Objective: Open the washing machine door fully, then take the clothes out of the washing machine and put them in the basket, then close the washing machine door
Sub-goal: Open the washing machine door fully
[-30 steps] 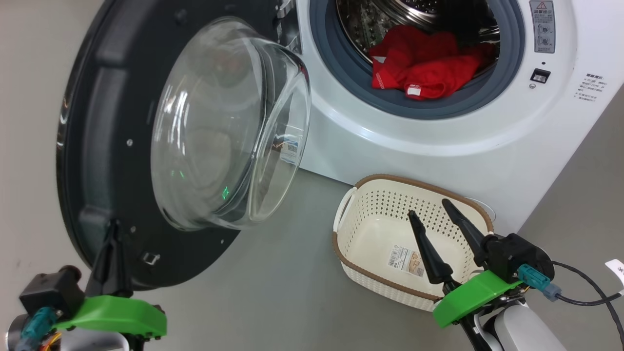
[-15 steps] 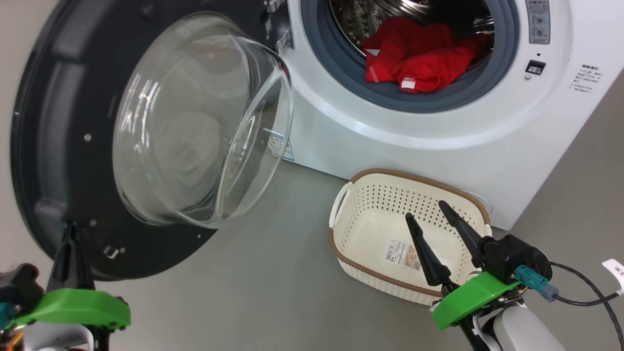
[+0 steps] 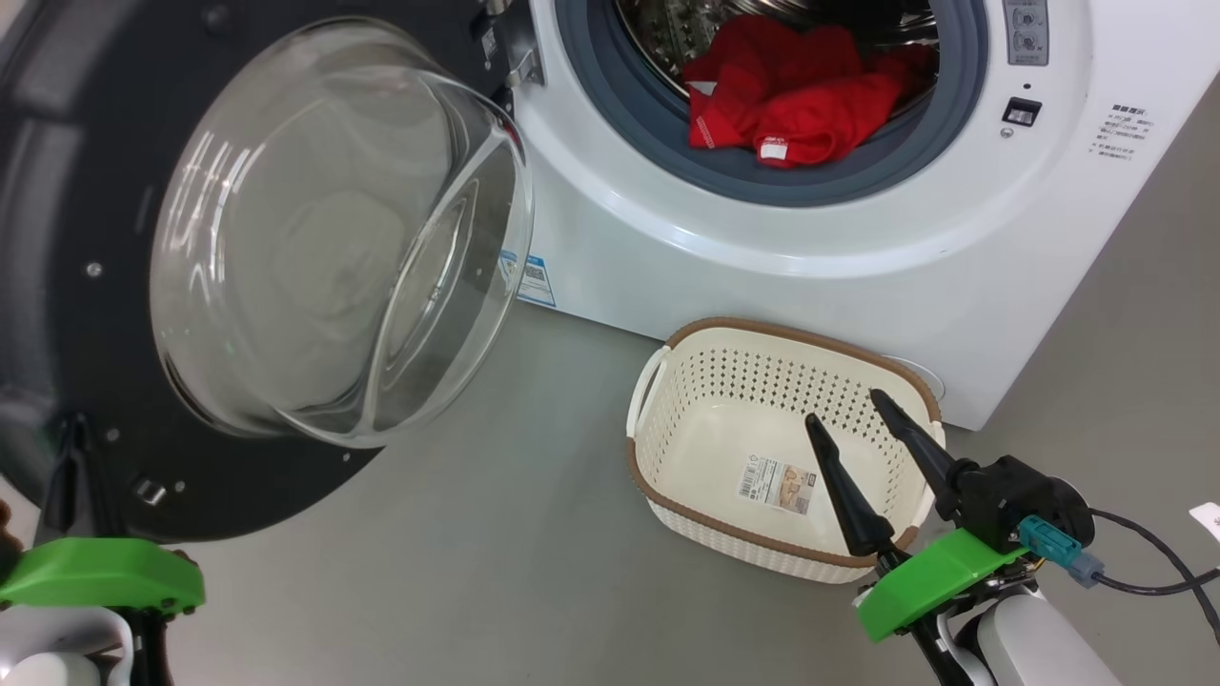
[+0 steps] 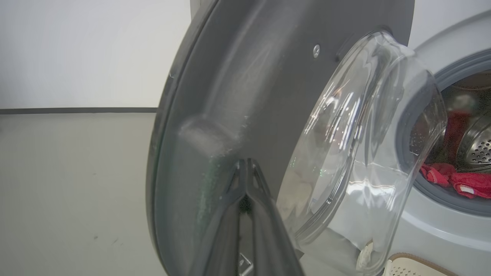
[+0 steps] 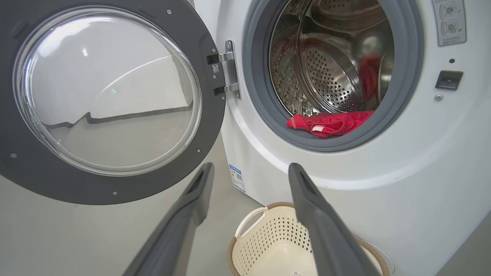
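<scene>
- The left gripper (image 4: 245, 164) has its two fingers shut tight together. It holds nothing.
- Its tips seem to rest on the inside of the door (image 3: 324, 238), low down by the black edge and far from the hinge. I think that is a good spot to push from.
- The door sticks out from the washing machine (image 3: 762, 257), swung over to the robot's left. It looks mostly open, maybe not all the way.
- The left arm is low, with its fingers pointing up at the door.
- The right gripper (image 3: 843, 408) has its fingers wide apart and empty. It hangs over the basket (image 3: 710, 438), which sits on the floor just beside the machine.
- The red clothes (image 3: 791, 95) lie at the front of the drum, up and ahead of the right gripper. The right arm is nearer to them.
</scene>
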Motion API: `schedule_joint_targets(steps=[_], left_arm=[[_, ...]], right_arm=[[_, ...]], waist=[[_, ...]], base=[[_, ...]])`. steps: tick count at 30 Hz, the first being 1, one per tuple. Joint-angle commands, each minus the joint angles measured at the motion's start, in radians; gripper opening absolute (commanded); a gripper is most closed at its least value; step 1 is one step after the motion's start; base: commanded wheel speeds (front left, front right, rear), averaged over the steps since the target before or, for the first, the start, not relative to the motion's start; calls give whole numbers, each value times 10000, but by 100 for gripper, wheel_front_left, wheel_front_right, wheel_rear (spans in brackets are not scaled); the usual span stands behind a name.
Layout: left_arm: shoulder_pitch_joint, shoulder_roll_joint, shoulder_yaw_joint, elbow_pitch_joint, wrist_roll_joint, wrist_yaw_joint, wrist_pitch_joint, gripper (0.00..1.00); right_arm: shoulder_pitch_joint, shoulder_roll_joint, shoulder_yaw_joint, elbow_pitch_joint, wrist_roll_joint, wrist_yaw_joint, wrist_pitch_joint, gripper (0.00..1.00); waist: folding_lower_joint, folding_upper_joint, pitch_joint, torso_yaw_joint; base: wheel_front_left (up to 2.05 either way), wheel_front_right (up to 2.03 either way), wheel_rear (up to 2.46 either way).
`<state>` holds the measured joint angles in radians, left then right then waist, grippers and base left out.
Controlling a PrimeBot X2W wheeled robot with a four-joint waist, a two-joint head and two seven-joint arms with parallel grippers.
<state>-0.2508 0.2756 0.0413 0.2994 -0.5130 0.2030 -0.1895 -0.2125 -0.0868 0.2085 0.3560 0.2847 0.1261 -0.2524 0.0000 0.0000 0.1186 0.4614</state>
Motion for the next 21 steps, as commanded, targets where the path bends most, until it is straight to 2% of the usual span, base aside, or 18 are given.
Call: schedule_joint_targets(steps=[1,9,21], left_arm=[[-467,604,606,-62,-59,108,-120,0],[-820,877,685,547,87,142,-344,0],[-1566,1056,802,2065,82,-437,-660,0]], right_arm=[[-397,14,198,-223,-39,46,-93,100],[-463,-61,58,-264,-89,46,-93,100],[-589,-98,3,-287,-73,46,-93,100]], waist=[[0,0,38,-33],[0,0,208,-23],[0,0,477,-155]], base=[[0,0,0],[0,0,0],[0,0,0]])
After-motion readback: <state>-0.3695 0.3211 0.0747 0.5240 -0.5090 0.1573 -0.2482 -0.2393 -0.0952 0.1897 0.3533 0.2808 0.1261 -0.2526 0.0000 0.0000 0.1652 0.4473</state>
